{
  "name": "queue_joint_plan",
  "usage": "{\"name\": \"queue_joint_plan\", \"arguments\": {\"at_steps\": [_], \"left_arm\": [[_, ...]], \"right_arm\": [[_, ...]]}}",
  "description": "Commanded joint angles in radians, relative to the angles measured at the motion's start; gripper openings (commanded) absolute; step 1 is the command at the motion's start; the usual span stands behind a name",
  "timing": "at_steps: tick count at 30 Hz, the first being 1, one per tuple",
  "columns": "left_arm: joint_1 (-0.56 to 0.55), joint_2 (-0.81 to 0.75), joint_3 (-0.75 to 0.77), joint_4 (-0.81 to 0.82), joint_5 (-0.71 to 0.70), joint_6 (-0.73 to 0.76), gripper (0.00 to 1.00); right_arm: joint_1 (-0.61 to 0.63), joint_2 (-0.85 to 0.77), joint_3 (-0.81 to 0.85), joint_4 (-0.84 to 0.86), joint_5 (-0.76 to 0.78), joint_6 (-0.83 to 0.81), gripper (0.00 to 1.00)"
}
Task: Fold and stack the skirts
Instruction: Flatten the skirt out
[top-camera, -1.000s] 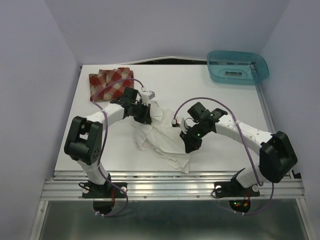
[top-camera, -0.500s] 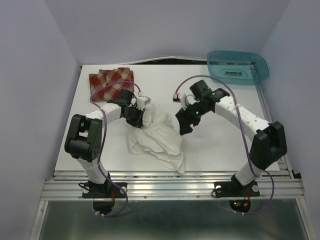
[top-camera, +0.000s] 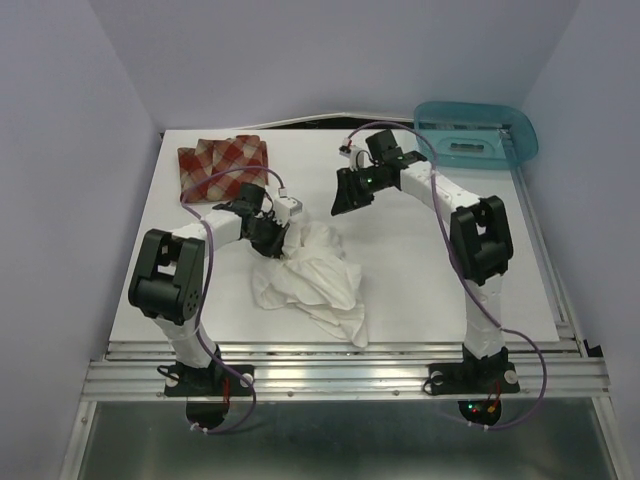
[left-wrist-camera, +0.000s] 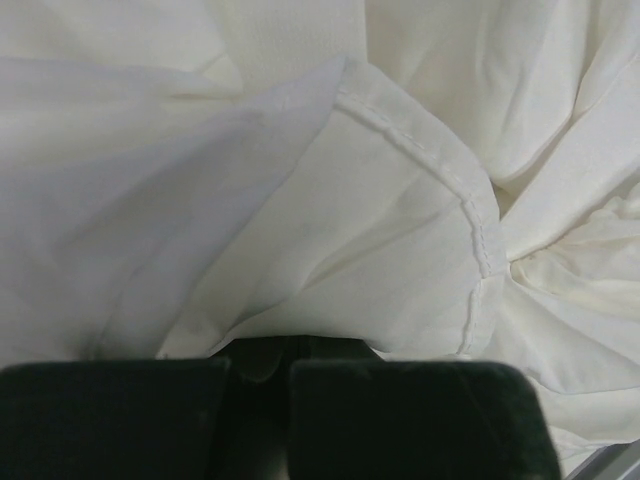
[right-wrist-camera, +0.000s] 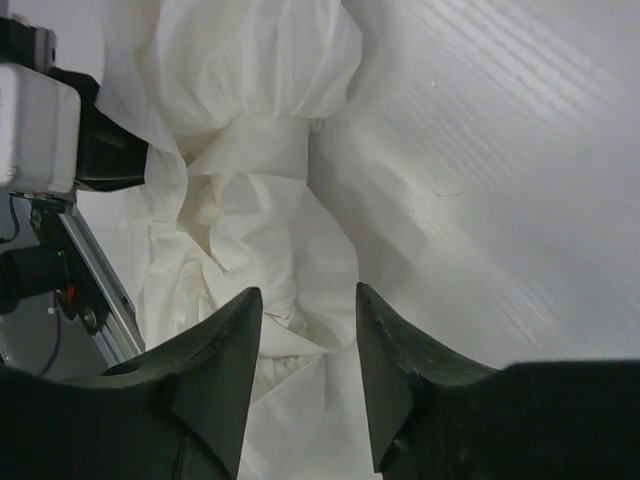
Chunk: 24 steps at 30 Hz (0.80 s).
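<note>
Starting with the top view: crinkled, thin-cloth white skirt (top-camera: 310, 282) heaped in a loose bundle just left of centre on the flat white worktop (top-camera: 430, 280), one tail trailing toward the lower middle of the frame. Left hand (top-camera: 272, 232) buried in the bundle's upper left edge, clenched on a fold of that cloth. Soft red-and-cream plaid skirt (top-camera: 222, 165) lying flat in the upper left corner of the worktop, well apart from the white one. Right hand (top-camera: 345, 197) above centre, beyond the bundle's upper right, released and touching no cloth. Teal plastic basket (top-camera: 476, 135) at the upper right, by the worktop's far corner.

Moving to the left wrist view: frame filled with white skirt (left-wrist-camera: 380, 230), a stitched hem curving down right of centre. Dark fingers (left-wrist-camera: 110, 415) across the bottom edge, pressed together, cloth emerging right at them.

Turning to the right wrist view: two dark fingers (right-wrist-camera: 215, 375) at the bottom, parted with a clear gap, nothing between them. White skirt (right-wrist-camera: 260, 230) twisted and bunched down the left and middle of the frame, bare worktop (right-wrist-camera: 500, 150) to the right. Left arm's pale wrist block (right-wrist-camera: 35, 125) at the upper left edge, against the cloth.
</note>
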Motion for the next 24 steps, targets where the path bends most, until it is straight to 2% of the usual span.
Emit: {"name": "queue_joint_plan", "arguments": {"at_steps": [1,3,9,15,19,24], "left_arm": [[-0.001,-0.046,-0.031,-0.009,0.028,0.021,0.0],[-0.001,-0.047,-0.037,-0.003,0.031,0.021,0.0],[0.005,-0.023,-0.031,0.01,0.059,0.002,0.0],[0.042,-0.005,-0.01,-0.002,0.087,-0.015,0.0],[0.063,0.002,-0.002,-0.011,0.11,-0.011,0.0],[0.077,0.002,-0.004,-0.009,0.124,-0.016,0.0]], "right_arm": [[0.069,-0.055,-0.054,0.151,-0.079,-0.01,0.44],[0.117,-0.116,-0.134,0.203,-0.076,-0.056,0.39],[0.181,-0.123,-0.178,0.194,-0.071,-0.17,0.39],[0.24,-0.106,-0.228,0.202,0.004,-0.264,0.44],[0.25,-0.078,-0.252,0.239,0.038,-0.29,0.52],[0.263,-0.044,-0.263,0.269,0.067,-0.313,0.53]]}}
